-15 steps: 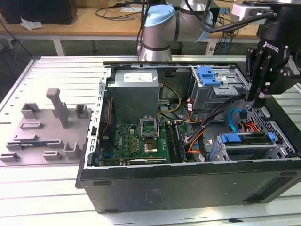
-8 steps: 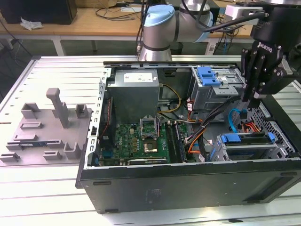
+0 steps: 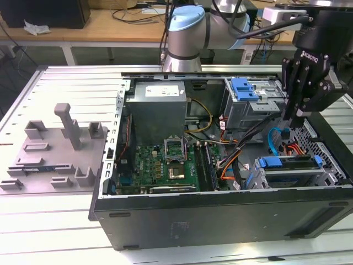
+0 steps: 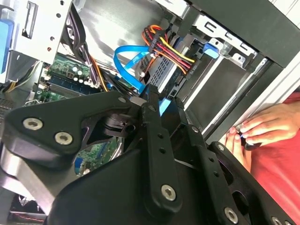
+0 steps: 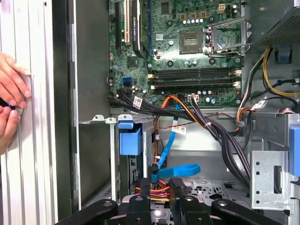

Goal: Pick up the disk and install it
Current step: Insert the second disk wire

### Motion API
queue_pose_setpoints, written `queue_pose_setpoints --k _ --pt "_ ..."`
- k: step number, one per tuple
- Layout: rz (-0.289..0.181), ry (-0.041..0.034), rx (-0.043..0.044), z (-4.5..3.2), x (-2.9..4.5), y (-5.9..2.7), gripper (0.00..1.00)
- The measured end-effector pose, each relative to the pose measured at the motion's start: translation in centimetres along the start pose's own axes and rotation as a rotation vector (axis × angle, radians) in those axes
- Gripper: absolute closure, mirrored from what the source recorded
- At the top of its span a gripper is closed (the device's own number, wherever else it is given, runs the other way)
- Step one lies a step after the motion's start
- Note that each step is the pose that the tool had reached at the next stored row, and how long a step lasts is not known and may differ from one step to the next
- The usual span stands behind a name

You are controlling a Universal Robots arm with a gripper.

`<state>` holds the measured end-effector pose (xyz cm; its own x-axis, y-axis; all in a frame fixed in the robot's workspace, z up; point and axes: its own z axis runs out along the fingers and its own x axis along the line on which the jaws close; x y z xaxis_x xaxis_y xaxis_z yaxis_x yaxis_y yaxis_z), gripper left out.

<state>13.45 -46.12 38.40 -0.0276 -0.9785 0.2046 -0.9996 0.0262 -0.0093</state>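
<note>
My gripper (image 3: 291,113) hangs over the drive bay, fingers part open with nothing between them that I can see, so I should descend squarely past the cables (image 4: 171,49) toward the disk (image 3: 289,171), already in its cage.

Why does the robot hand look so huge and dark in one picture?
In the second wrist view the black metal gripper sits close to the camera, so it looms large and unlit; in the exterior view the same gripper looks ordinary-sized above the open black computer case.
</note>
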Motion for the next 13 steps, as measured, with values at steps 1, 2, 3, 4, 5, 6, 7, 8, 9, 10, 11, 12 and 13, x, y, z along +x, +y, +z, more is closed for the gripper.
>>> queue_pose_setpoints --k 1,2,3,4,5,6,7,8,9,10,11,12,13 --pt "0.000 0.0010 0.0001 0.03 -0.01 0.00 0.70" --pt "0.000 0.0059 0.0002 0.11 -0.02 0.02 0.70" --pt "0.000 0.0113 0.0004 0.17 -0.03 0.03 0.70" --pt "0.000 0.0147 0.0004 0.21 -0.04 0.05 0.70" --pt "0.000 0.0187 0.0006 0.24 -0.04 0.07 0.70" --pt "-0.001 0.0262 0.0008 0.31 -0.07 0.10 0.70" --pt "-0.001 0.0306 0.0010 0.38 -0.11 0.15 0.70" --pt "-0.001 0.0319 0.0010 0.42 -0.13 0.18 0.70" --pt "-0.001 0.0326 0.0010 0.46 -0.15 0.21 0.70" --pt "-0.001 0.0330 0.0011 0.51 -0.18 0.25 0.70" --pt "-0.001 0.0332 0.0011 0.56 -0.20 0.28 0.70" --pt "-0.001 0.0334 0.0011 0.59 -0.21 0.31 0.70" --pt "-0.001 0.0338 0.0011 0.63 -0.22 0.34 0.70"
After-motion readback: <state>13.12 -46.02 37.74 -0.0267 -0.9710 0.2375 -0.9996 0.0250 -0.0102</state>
